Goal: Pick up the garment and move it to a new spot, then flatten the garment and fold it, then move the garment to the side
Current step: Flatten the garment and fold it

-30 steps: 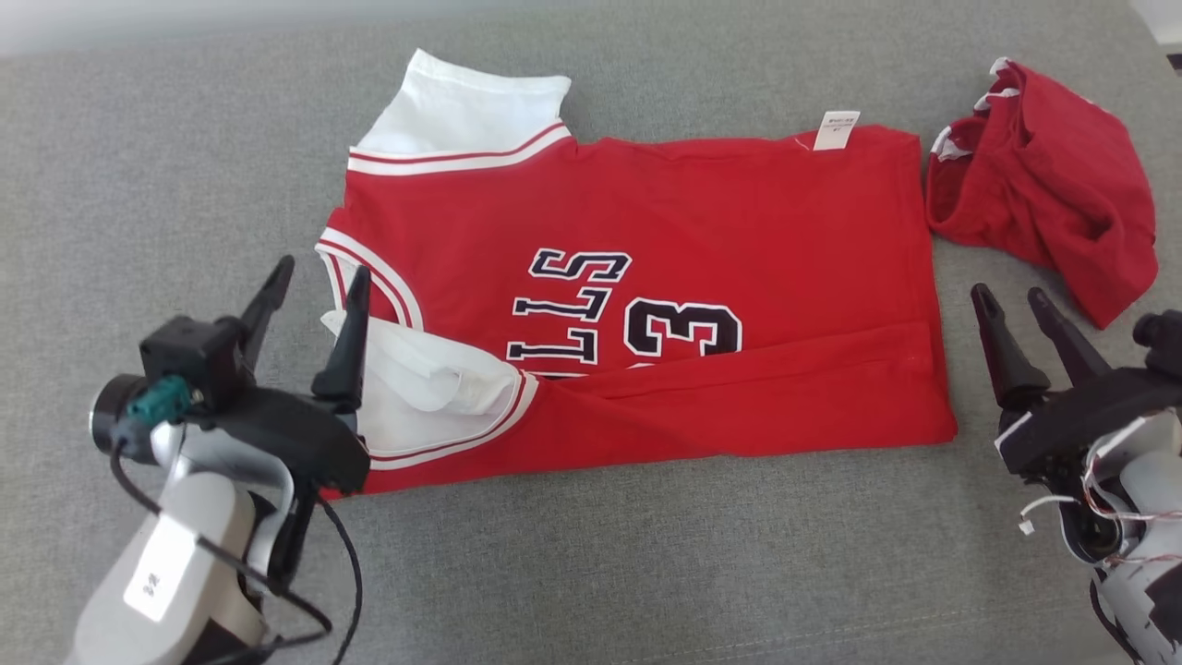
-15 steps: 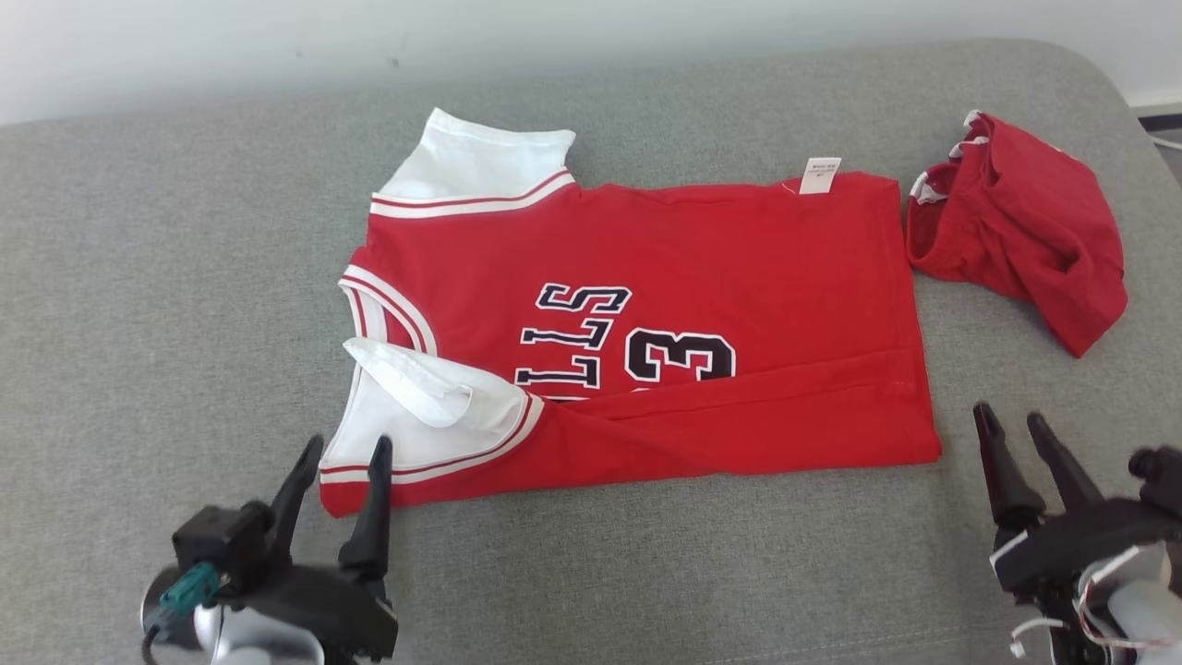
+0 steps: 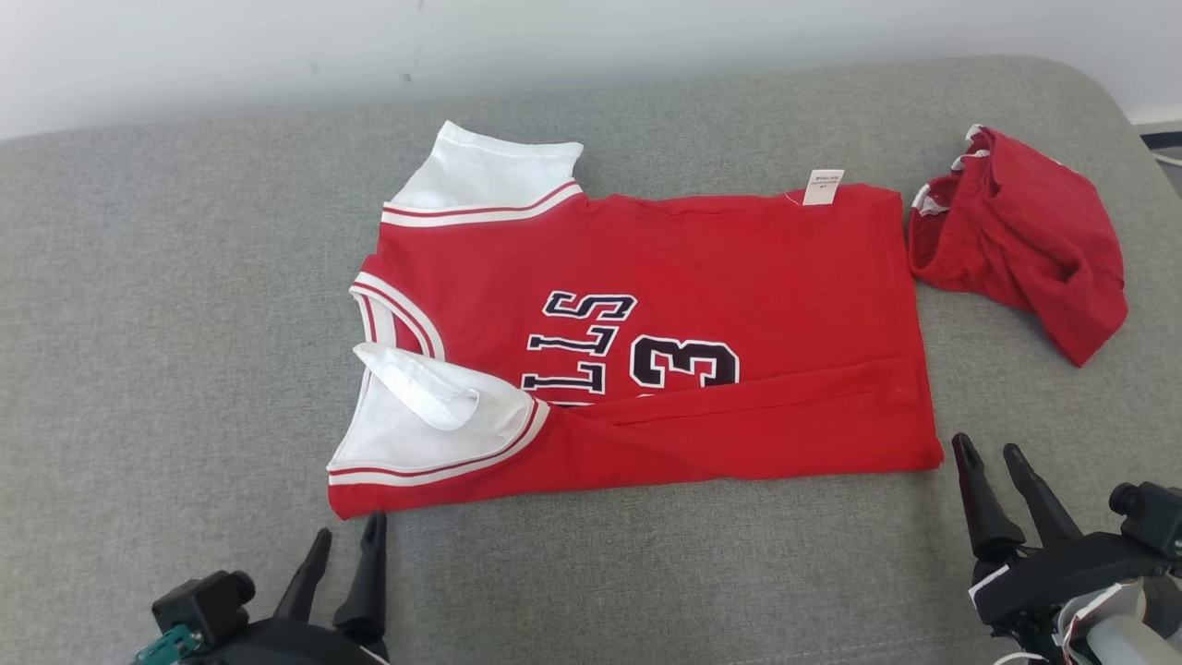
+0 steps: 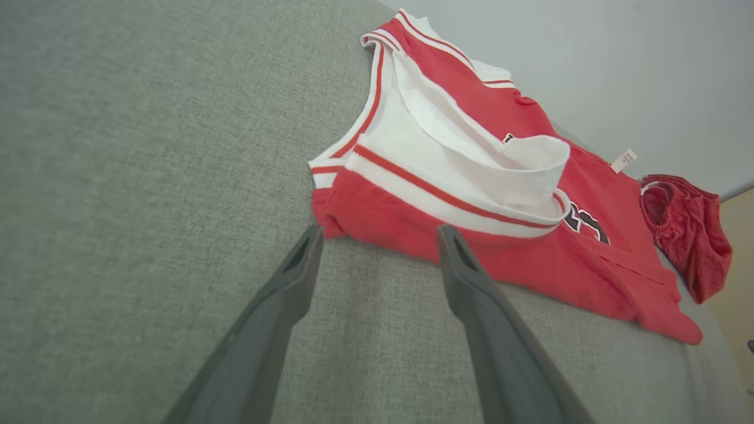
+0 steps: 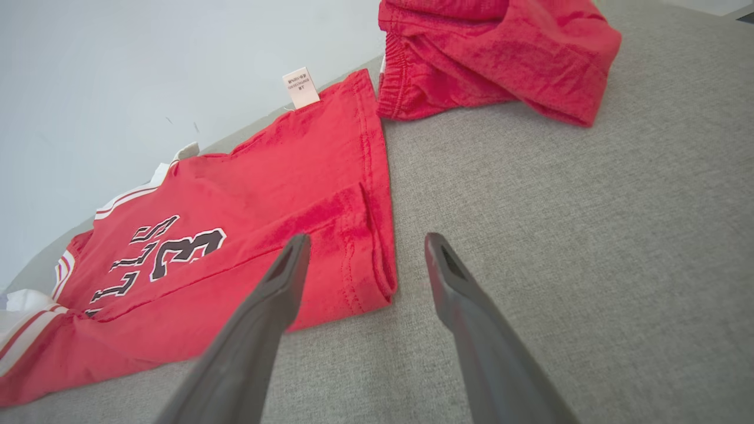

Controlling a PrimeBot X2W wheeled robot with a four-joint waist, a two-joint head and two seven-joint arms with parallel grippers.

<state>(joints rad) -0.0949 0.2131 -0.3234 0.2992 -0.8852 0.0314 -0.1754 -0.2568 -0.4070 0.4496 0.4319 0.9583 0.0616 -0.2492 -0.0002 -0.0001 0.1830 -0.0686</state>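
The garment (image 3: 739,277) is a red jersey with white trim and dark lettering, lying mostly flat on the grey cushion, its near long edge folded over. A white flap is turned back at its near left corner (image 4: 471,147). My left gripper (image 3: 349,526) stands open and empty just short of that corner, its fingertips (image 4: 312,235) close to the red hem. My right gripper (image 3: 986,444) is open and empty next to the garment's near right corner (image 5: 377,282). In the right wrist view the garment (image 5: 265,194) stretches away to the left.
A crumpled pair of red shorts (image 3: 1025,240) lies just right of the garment, also in the left wrist view (image 4: 683,229) and right wrist view (image 5: 495,47). The grey cushion (image 3: 185,323) ends at a pale wall (image 3: 277,46) behind and rounds off at the far right.
The head camera has tilted, shifting the picture. Both grippers have drawn back toward the near edge. The left one has left the white flap and now sits short of the hem.
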